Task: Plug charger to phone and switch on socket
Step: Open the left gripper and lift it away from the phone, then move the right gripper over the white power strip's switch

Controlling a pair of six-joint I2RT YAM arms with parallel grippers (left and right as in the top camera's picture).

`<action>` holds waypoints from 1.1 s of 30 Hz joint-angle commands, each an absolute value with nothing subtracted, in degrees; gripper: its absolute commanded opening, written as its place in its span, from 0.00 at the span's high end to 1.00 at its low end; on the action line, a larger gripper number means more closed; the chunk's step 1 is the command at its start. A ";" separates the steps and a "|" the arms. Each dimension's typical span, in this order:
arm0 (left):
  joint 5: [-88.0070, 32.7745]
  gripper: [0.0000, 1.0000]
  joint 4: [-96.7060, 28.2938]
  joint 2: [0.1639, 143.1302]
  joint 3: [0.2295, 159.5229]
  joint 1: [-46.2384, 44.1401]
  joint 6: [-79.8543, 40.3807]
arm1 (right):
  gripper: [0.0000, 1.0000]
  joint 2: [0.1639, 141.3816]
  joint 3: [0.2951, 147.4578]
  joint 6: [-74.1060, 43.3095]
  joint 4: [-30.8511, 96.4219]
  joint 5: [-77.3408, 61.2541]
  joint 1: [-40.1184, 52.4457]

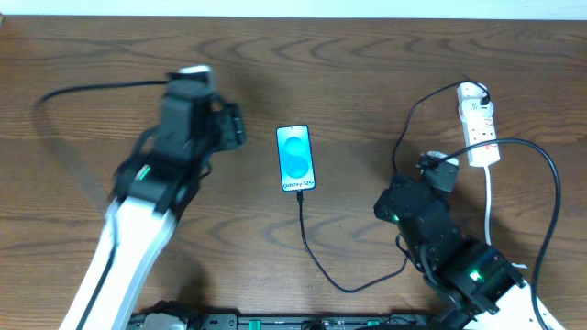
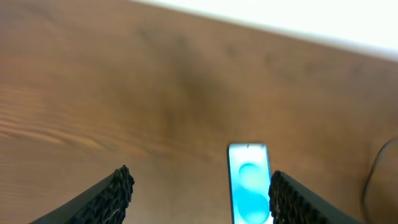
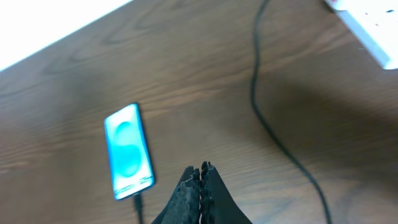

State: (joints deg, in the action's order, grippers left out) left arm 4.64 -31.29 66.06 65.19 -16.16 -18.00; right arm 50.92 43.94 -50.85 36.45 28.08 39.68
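Note:
The phone (image 1: 295, 158) lies flat mid-table, screen lit light blue. The thin black charger cable (image 1: 316, 261) runs from the phone's near end, loops right and goes up to the white plug head (image 1: 473, 93) on the socket, a white power strip (image 1: 479, 124), at the far right. The cable's tip sits at the phone's near edge (image 3: 138, 200). My left gripper (image 1: 234, 124) is open and empty, left of the phone; the phone (image 2: 249, 183) shows by its right finger. My right gripper (image 3: 200, 171) is shut and empty, right of the phone (image 3: 128, 151). The strip's corner (image 3: 367, 22) shows at the top right of the right wrist view.
The power strip's white cord (image 1: 489, 206) runs down toward the near edge beside my right arm. A black arm cable (image 1: 541, 183) arcs over the right side. Another cable (image 1: 83, 92) arcs at the far left. The table's far edge (image 2: 280, 28) shows in the left wrist view.

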 commanded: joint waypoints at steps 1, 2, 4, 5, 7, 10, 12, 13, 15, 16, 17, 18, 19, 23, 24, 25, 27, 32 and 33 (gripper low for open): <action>11.81 0.28 -34.50 58.02 65.36 -16.08 -17.85 | 0.99 53.34 44.49 -51.31 36.84 31.35 37.04; 12.84 0.28 -35.81 55.68 65.36 -16.08 -17.87 | 0.99 54.06 44.51 -52.18 37.08 31.29 35.75; 14.94 0.28 -38.63 51.51 65.34 -16.08 -17.85 | 0.99 55.29 44.51 -54.02 37.32 29.21 32.01; 16.08 0.28 -40.12 49.52 65.34 -16.08 -17.85 | 0.99 55.75 44.56 -54.50 37.28 27.29 29.76; 17.52 0.28 -43.27 45.63 65.34 -16.08 -17.87 | 0.99 56.45 44.80 -54.63 37.15 22.28 24.49; 17.69 0.28 -46.50 40.86 65.34 -16.08 -17.85 | 0.99 57.32 45.41 -54.63 37.47 15.49 15.44; 17.69 0.02 -47.53 38.35 65.34 -16.08 -17.85 | 0.99 57.76 45.91 -54.59 38.06 12.95 10.09; 17.69 0.02 -47.83 37.34 65.34 -16.08 -17.85 | 0.99 58.00 46.24 -54.52 38.59 11.90 7.57; 17.65 0.02 -48.36 35.73 65.34 -16.08 -17.85 | 0.99 58.70 46.98 -53.67 39.44 9.82 2.55; 17.65 0.02 -48.75 35.22 65.34 -16.08 -17.87 | 0.99 59.20 47.44 -53.19 39.97 9.06 0.47; 17.65 0.02 -49.32 34.89 65.34 -16.08 -17.87 | 0.99 59.81 47.97 -52.58 40.42 8.34 -1.39; 17.63 0.02 -50.06 34.65 65.34 -16.08 -17.87 | 0.99 60.64 48.73 -52.07 41.15 7.81 -3.31; 17.65 0.02 -50.85 34.65 65.34 -16.08 -17.87 | 0.99 61.49 49.54 -51.57 41.87 7.46 -4.78; 17.65 0.02 -54.30 34.76 65.32 -16.08 -17.87 | 0.99 65.54 54.08 -49.63 45.71 7.33 -8.91; 17.63 0.02 -55.22 34.76 65.32 -16.08 -17.87 | 0.99 66.61 55.35 -48.97 46.44 7.31 -9.56; 17.65 0.02 -55.83 34.76 65.32 -16.08 -17.85 | 0.99 67.70 56.60 -48.60 47.13 7.33 -10.13; 17.65 0.02 -56.75 34.76 65.32 -16.08 -17.85 | 0.99 69.95 58.81 -48.56 48.16 7.31 -11.14; 17.65 0.02 -56.82 34.76 65.28 -16.08 -17.85 | 0.99 74.87 62.28 -48.51 49.74 6.61 -12.73; 17.65 0.02 -56.82 34.76 65.28 -16.08 -17.87 | 0.99 75.26 62.52 -48.34 49.69 6.02 -12.69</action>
